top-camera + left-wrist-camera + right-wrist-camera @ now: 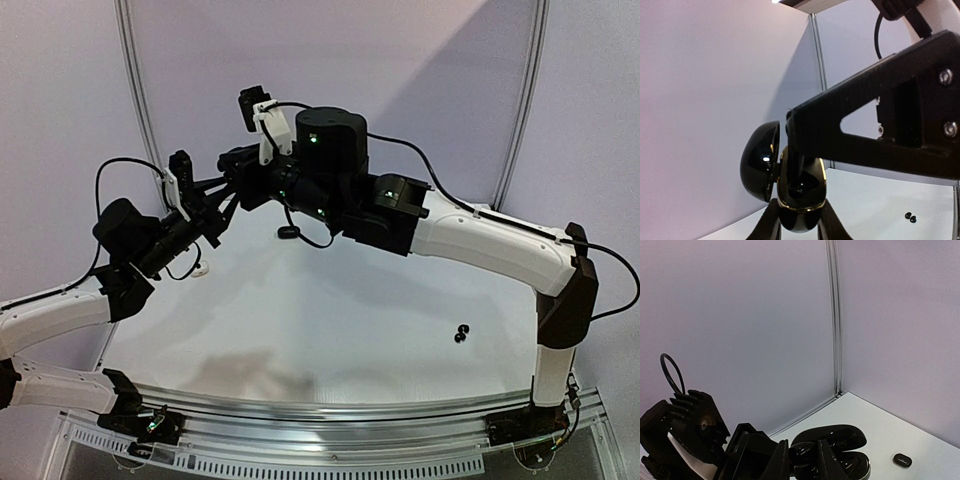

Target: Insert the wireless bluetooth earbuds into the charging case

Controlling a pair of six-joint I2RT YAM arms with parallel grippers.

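The charging case (801,192) is glossy black with a gold rim, and its lid (759,167) hangs open to the left. My left gripper (799,222) is shut on the case's base and holds it above the table. My right gripper (804,456) is shut on a black earbud (801,450) at the mouth of the open case (840,437). In the left wrist view one right finger (797,165) reaches down into the case's cavity. From the top view both grippers (215,205) meet left of centre. Two more black earbuds (461,334) lie together on the table.
The loose earbud pair (910,217) lies on the white table right of centre. A small dark oval piece (902,460) lies on the table past the case. A small whitish thing (200,268) shows under the left arm. Lilac walls close the back and sides.
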